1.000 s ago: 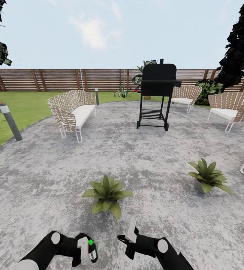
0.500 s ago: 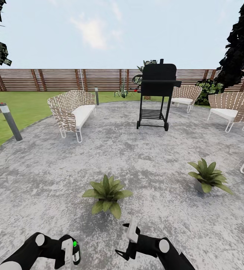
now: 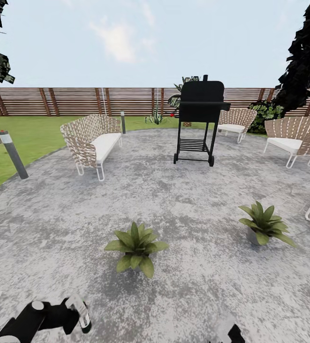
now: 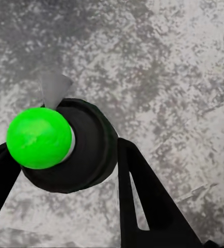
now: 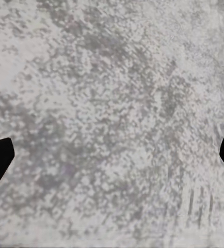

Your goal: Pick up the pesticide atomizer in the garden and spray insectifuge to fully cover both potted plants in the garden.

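1. The left gripper [image 4: 65,170] is clenched around the pesticide atomizer [image 4: 65,147]. In the left wrist view its dark fingers flank the round dark bottle on both sides, and the bottle's top reads bright green here, with a small pale nozzle beside it.
2. In the head view the same left gripper [image 3: 76,312] sits low at the near left corner, with the bottle hanging over the mottled grey paving [image 3: 183,205].
3. The right gripper [image 5: 112,155] is released and empty: its two dark fingertips stand at opposite edges of the right wrist view with bare paving between them.
4. The near potted plant [image 3: 135,247] stands just ahead of the robot and slightly right of the left arm; the second potted plant [image 3: 265,224] is farther right, well apart from the first.
5. No white specks are visible on either rosette, so I judge the spraying is not yet done.
6. To do this step well, lift the left arm and bring the nozzle above the near rosette, aimed down at the leaves, not at the paving.
7. Sweep across every leaf before moving on, since full cover is required.
8. The black grill [image 3: 200,121] and wicker sofa [image 3: 92,140] lie far back, out of the way.
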